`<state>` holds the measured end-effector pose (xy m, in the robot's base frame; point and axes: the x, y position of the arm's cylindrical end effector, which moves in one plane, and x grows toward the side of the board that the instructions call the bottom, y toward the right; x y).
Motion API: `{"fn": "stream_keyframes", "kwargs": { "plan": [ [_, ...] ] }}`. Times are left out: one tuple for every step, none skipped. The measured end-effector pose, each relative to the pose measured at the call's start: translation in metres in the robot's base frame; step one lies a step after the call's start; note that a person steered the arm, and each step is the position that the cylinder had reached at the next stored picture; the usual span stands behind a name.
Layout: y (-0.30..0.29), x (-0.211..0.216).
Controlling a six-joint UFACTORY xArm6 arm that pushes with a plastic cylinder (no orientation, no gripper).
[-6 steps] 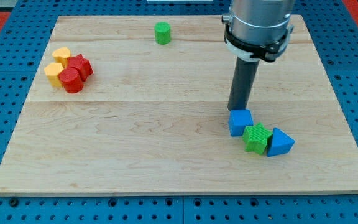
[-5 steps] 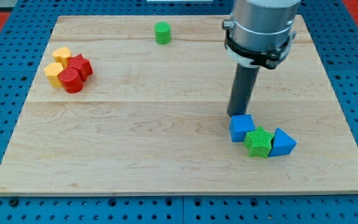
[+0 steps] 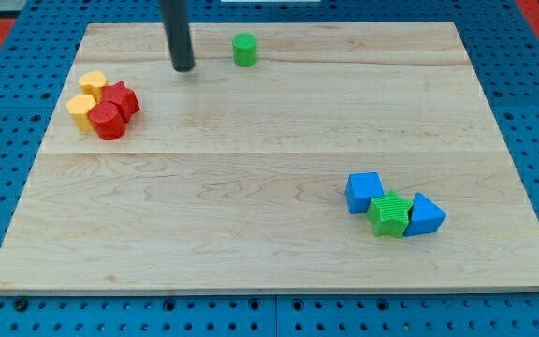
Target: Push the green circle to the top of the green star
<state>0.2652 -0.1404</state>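
The green circle (image 3: pixel 244 49) is a small green cylinder near the view's top, left of centre. The green star (image 3: pixel 389 212) lies at the lower right, wedged between a blue cube (image 3: pixel 363 191) on its upper left and a blue triangle (image 3: pixel 425 214) on its right, touching both. My tip (image 3: pixel 183 67) stands on the board to the left of the green circle and slightly below it, a clear gap apart. It is far from the green star.
At the view's left is a tight cluster: two yellow blocks (image 3: pixel 86 97), a red star (image 3: pixel 120 97) and a red cylinder (image 3: pixel 108 120). The wooden board (image 3: pixel 251 187) lies on a blue pegboard surface.
My tip has left the blue cube at the lower right and moved far up and left, to beside the green circle. The blue and green blocks there stay as they last were.
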Motion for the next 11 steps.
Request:
{"fn": "stream_keyframes", "kwargs": {
  "plan": [
    [0.007,-0.048],
    [0.067,-0.035],
    [0.117,0.013],
    [0.162,0.048],
    [0.126,0.025],
    [0.123,0.001],
    [0.179,-0.006],
    [0.209,0.033],
    [0.225,0.063],
    [0.24,0.088],
    [0.253,0.122]
  ]
}}
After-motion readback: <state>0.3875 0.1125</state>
